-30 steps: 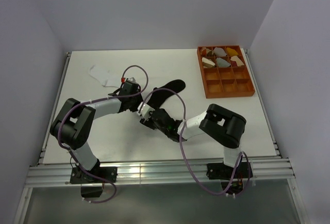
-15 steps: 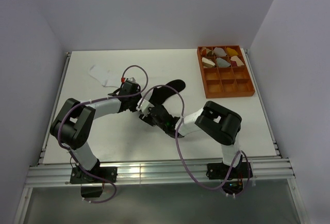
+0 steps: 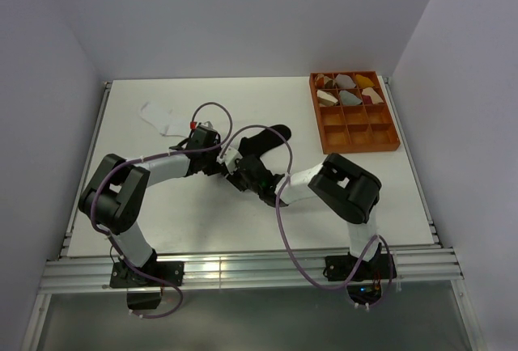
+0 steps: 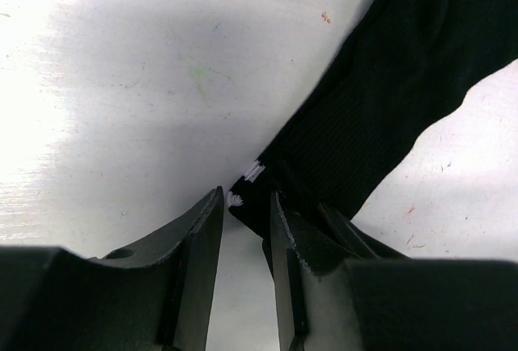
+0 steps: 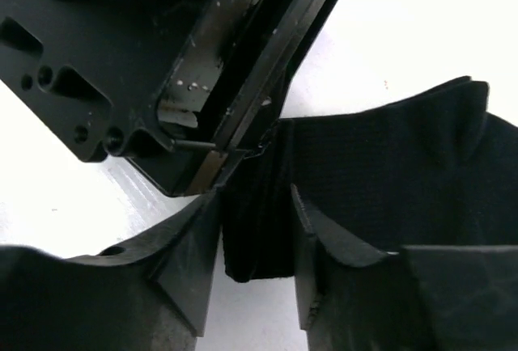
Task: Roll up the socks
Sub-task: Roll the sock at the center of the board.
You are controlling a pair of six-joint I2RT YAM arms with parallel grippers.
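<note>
The black sock (image 3: 267, 137) lies near the table's middle, toe toward the far right. My two grippers meet at its near left end. My left gripper (image 4: 243, 196) has the white-striped cuff corner (image 4: 252, 173) between its fingertips, still part open around it. My right gripper (image 5: 255, 197) comes in from the right, facing the left one. A thick fold of the black sock (image 5: 259, 222) fills the gap between its fingers. In the top view the left gripper (image 3: 220, 165) and the right gripper (image 3: 236, 170) nearly touch. The white sock (image 3: 159, 116) lies flat at the far left, apart from both.
An orange compartment tray (image 3: 388, 145) stands at the far right, with rolled bundles (image 3: 348, 89) in its far rows. Purple cables loop above both forearms. The table's metal rail runs along the near edge.
My right arm has moved only a little, its gripper still close to the left one. Its jaws have narrowed onto the sock's fold, and the black sock has bunched up. The left arm has held still.
</note>
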